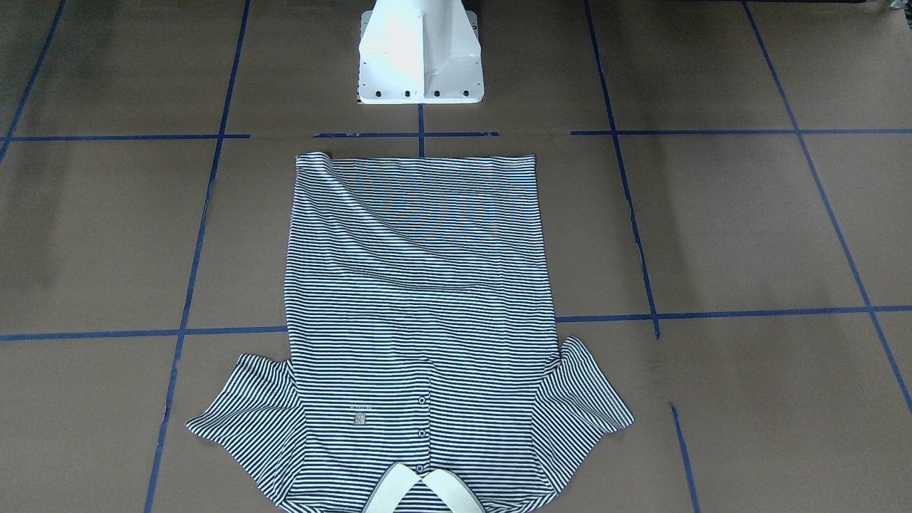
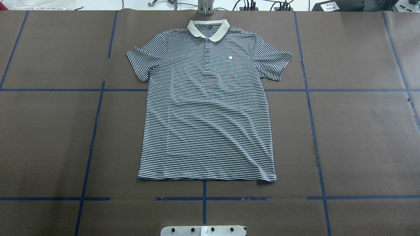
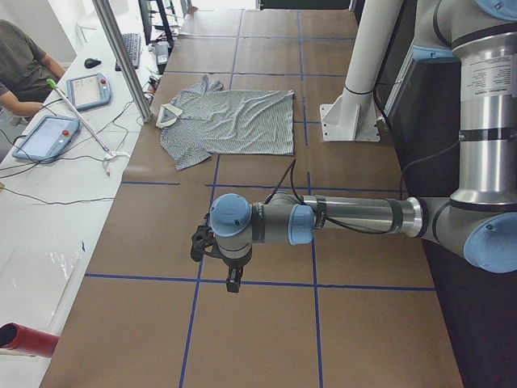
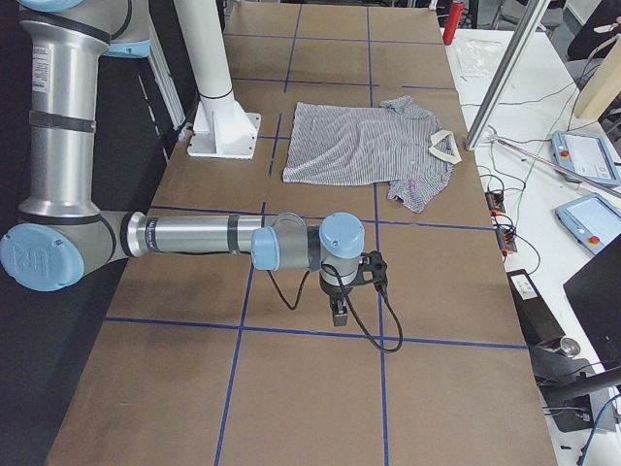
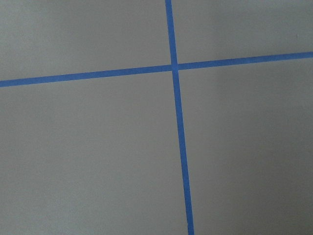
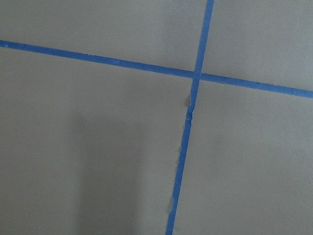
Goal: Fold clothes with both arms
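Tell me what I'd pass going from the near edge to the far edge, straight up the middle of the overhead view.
white pedestal base → blue tape line → polo shirt, hem first → its buttoned placket → cream collar

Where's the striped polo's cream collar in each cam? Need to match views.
Exterior front-facing: plain cream collar of the navy-and-white striped polo shirt, bottom centre, cut by the edge.
Overhead exterior: top centre.
Exterior left: upper left, shirt's left end.
Exterior right: upper right, shirt's right end.
Both wrist-mounted views: not in them.
Shared landmark: white pedestal base, beyond the hem, opposite the collar.
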`<state>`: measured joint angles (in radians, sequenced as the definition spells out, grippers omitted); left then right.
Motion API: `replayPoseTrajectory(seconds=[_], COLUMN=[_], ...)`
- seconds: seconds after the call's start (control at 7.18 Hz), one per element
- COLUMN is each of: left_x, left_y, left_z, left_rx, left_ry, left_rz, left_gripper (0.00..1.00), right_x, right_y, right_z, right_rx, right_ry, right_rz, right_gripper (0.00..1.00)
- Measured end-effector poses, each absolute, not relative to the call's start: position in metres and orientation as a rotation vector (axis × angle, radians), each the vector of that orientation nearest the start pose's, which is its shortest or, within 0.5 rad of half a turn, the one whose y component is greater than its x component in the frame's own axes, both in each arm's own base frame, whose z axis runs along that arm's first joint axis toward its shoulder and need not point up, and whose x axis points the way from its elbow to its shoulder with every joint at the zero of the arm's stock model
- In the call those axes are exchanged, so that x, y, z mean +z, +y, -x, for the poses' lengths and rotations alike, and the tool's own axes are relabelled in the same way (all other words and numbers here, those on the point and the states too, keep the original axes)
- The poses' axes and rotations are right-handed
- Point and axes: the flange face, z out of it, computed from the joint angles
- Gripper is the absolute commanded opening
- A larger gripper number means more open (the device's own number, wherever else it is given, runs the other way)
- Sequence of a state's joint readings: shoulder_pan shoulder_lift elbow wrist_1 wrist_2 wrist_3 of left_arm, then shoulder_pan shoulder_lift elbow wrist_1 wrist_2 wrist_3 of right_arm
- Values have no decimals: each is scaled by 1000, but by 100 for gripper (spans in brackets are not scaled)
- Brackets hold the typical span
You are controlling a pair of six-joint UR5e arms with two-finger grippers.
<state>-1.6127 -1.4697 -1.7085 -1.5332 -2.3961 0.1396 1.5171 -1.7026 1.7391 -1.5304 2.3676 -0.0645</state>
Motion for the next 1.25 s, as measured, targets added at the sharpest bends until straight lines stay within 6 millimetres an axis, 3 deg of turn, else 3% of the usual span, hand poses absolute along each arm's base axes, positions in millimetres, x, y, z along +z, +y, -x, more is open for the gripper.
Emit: replayPoseTrajectory(seconds=[0.56,0.7,0.98,1.25], left_x=[619,619,625,624], left_y=[-450,-449,-439,-436], left_z=[78,78,75,72], left_rx=[106,106,109,117], left_ry=[814,817,835,873], left_rz=[-107,-105,-102,-117], left_gripper=[100,100,100,100], right_x=[629,626,602,554], right_y=[-437,-440,-464,-513], right_z=[-35,-25,29,103], right_rx=[-154,-175,-175,-84], right_ry=[-803,-806,-818,-854], right_rz=[-85,-96,-73,-42], right_gripper=[100,100,100,100])
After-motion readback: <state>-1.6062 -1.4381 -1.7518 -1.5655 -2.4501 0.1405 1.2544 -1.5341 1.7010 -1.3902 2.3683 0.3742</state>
